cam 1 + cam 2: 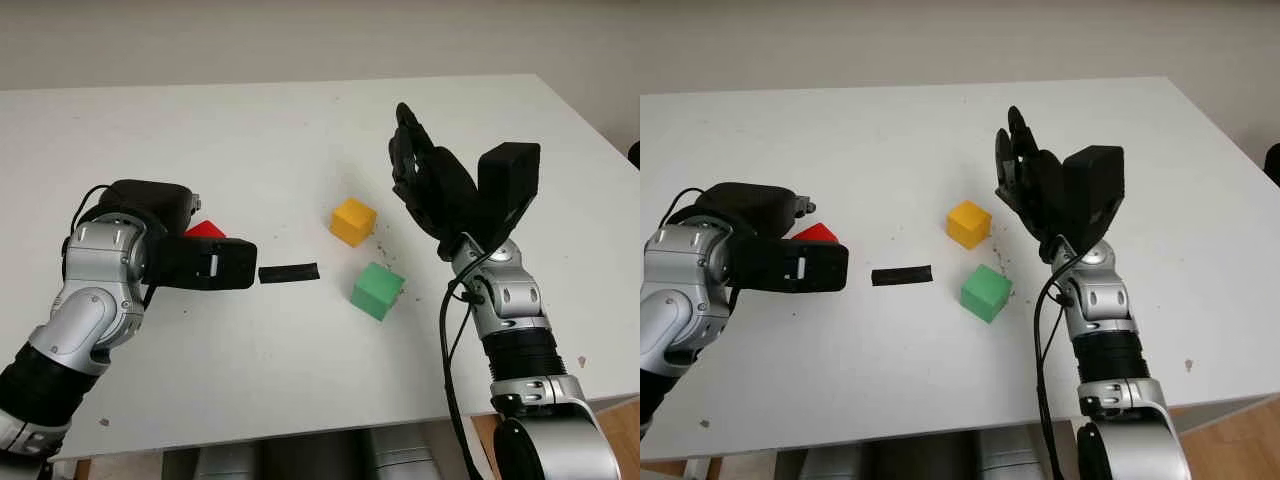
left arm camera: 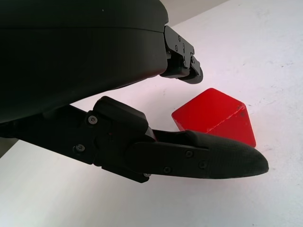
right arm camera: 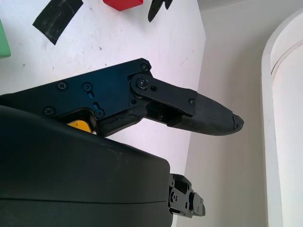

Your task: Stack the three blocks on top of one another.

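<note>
Evidently nothing is stacked yet: the open left hand (image 1: 215,262) hovers near the red block (image 2: 215,116), ungripped; next, lower and close. Right hand (image 1: 430,185) hovers open.

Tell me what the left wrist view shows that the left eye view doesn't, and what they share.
Left wrist view alone: the red block close up, sitting on the table below the open left hand's fingers, ungrasped.

Left eye view alone: the yellow block, the green block, a black tape strip, and the open right hand raised above the table beside the yellow block.

Both: the red block, the left hand, the white table.
</note>
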Robot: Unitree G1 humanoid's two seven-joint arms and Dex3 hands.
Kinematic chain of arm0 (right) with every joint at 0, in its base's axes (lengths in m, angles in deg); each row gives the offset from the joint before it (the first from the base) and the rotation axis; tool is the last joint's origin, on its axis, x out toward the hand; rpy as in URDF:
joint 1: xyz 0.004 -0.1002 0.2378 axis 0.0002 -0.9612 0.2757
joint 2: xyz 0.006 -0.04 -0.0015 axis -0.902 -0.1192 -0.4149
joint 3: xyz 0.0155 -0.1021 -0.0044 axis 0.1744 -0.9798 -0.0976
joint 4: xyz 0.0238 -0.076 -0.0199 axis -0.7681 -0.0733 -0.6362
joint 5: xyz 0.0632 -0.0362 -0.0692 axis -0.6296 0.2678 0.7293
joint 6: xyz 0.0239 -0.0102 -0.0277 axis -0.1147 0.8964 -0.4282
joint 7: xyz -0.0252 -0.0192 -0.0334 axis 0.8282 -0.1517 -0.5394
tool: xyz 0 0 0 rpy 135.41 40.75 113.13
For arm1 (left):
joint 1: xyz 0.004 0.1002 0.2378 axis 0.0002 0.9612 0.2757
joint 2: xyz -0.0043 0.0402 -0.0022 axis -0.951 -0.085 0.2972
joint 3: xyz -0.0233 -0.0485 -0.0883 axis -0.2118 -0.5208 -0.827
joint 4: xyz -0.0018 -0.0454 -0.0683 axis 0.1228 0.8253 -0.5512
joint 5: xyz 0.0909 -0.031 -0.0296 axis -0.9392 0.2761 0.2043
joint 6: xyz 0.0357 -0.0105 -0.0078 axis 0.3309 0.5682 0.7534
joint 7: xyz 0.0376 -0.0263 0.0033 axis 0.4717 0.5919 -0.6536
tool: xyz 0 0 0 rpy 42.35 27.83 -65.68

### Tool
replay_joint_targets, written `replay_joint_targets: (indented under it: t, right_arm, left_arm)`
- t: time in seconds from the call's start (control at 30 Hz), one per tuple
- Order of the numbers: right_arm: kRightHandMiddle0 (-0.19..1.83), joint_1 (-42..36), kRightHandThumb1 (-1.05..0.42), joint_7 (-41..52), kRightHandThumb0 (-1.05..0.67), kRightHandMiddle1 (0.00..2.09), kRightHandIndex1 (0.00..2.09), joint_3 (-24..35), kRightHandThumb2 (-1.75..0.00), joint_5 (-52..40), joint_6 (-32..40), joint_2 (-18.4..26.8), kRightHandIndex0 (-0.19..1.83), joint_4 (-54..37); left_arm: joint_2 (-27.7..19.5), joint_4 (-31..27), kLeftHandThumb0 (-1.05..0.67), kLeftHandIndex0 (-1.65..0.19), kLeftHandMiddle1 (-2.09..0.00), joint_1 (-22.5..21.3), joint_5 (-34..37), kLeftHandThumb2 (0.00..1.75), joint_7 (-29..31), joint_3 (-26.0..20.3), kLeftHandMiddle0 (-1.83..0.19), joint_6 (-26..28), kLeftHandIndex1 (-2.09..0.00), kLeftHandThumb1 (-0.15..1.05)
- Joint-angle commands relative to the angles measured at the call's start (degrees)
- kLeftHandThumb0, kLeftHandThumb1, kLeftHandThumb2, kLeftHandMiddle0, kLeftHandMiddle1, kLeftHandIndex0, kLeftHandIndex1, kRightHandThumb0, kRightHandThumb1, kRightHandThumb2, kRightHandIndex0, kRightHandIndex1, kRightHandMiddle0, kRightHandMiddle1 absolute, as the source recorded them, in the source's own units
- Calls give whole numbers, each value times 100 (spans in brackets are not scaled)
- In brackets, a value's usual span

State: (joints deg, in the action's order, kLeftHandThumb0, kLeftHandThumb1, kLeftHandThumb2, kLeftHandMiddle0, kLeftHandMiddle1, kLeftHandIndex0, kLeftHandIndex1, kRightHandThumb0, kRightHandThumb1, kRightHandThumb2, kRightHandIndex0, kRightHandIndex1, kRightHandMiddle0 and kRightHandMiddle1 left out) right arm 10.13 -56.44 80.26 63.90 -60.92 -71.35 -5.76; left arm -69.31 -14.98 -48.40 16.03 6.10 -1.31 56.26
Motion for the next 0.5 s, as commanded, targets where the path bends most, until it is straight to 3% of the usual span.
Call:
replay_joint_targets:
  t: [0.0, 0.27, 0.33, 0.47]
  right_arm:
    - [-19, 5, -105, -2, -73, 0, 0, 25, -75, 0, -70, -4, -19, -64]
    - [-19, -13, -105, -5, -73, 0, 0, 37, -75, -10, -57, 5, -19, -92]
    - [-19, -13, -105, 2, -73, 0, 0, 39, -75, -18, -35, 10, -19, -97]
    - [-19, -17, -105, 27, -73, 0, 0, 33, -75, -10, -77, 17, -19, -77]
  left_arm:
    - [87, 11, -104, -15, -5, 52, -82, 33, 19, -27, -12, 24, -16, 105]
    - [185, 5, -105, -23, -6, 76, -214, 34, 61, -38, -15, -49, -29, 105]
    - [211, 16, -104, -7, -6, 94, -243, 32, 14, -42, -16, -72, -70, 105]
    - [293, 75, -101, 3, -7, 134, -263, 27, -148, -71, -22, -58, -104, 105]
